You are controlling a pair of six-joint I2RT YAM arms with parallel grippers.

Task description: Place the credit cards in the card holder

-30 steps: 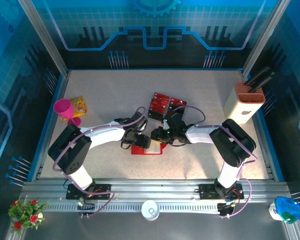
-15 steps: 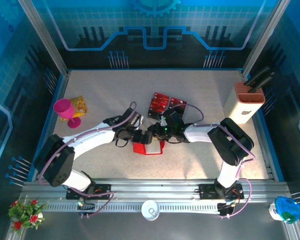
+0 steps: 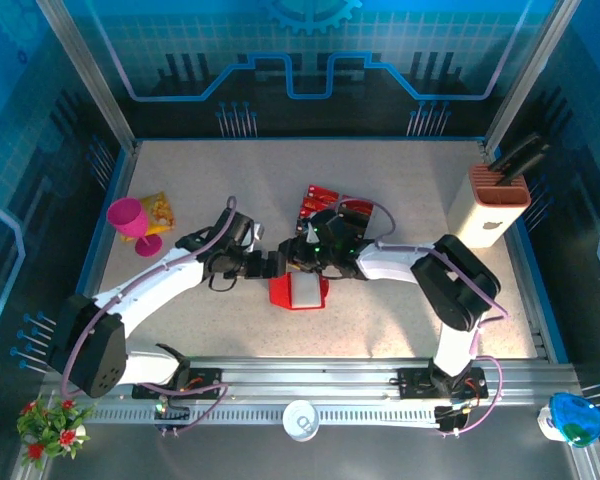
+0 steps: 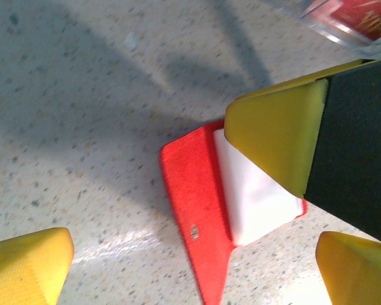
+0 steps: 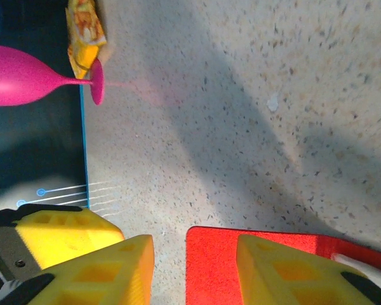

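card holder (image 3: 298, 292): open, flat on table (image 3: 200, 180) centre | left gripper (image 3: 270, 265): jaws wide apart, just left | right gripper (image 5: 195, 260): jaws partly apart, one finger over holder | credit cards (image 3: 322, 205): just far of holder

Lab cell: aluminium rail (image 3: 310, 375), blue panels (image 3: 310, 60)

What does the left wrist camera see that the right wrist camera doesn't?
Left wrist camera, not the right wrist one: the pale inside of the open card holder, a yellow finger of the right gripper in front of it, and a corner of the clear tray with a red credit card. Right wrist camera, not the left: a pink goblet and a yellow snack packet. Both: the red card holder and the speckled table.
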